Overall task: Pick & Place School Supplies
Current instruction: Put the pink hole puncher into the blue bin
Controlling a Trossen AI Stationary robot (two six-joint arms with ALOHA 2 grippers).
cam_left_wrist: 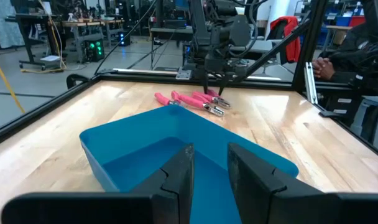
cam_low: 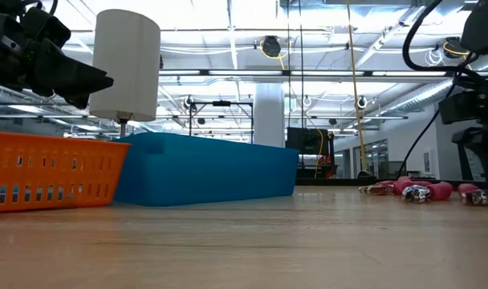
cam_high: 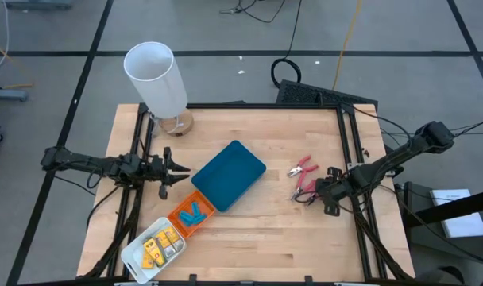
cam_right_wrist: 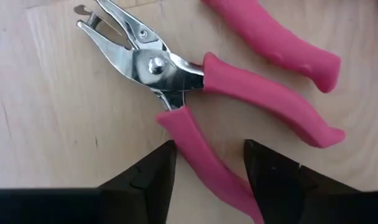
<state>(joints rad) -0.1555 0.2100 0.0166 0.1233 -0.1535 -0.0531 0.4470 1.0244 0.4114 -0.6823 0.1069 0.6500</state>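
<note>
Pink-handled metal tools (cam_high: 303, 168) lie on the table at about three o'clock from the teal tray (cam_high: 228, 175). My right hand (cam_right_wrist: 206, 163) hovers open, fingers straddling one handle of the nearest tool (cam_right_wrist: 195, 74). It looks stiff and light with slick steel jaws, so I'd pinch the pink grip. My left hand (cam_high: 178, 169) waits mostly shut beside the tray. No writing readable.

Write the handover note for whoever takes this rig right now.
Right claw: open, low over one pink-handled tool, one handle between its fingers, not yet gripped.
Left claw: mostly shut, waiting beside the teal tray.
Done: yellow pieces in the white tray, blue pieces in the orange tray.
Left: all three pink tools, side by side on the table. Teal tray holds nothing.
</note>
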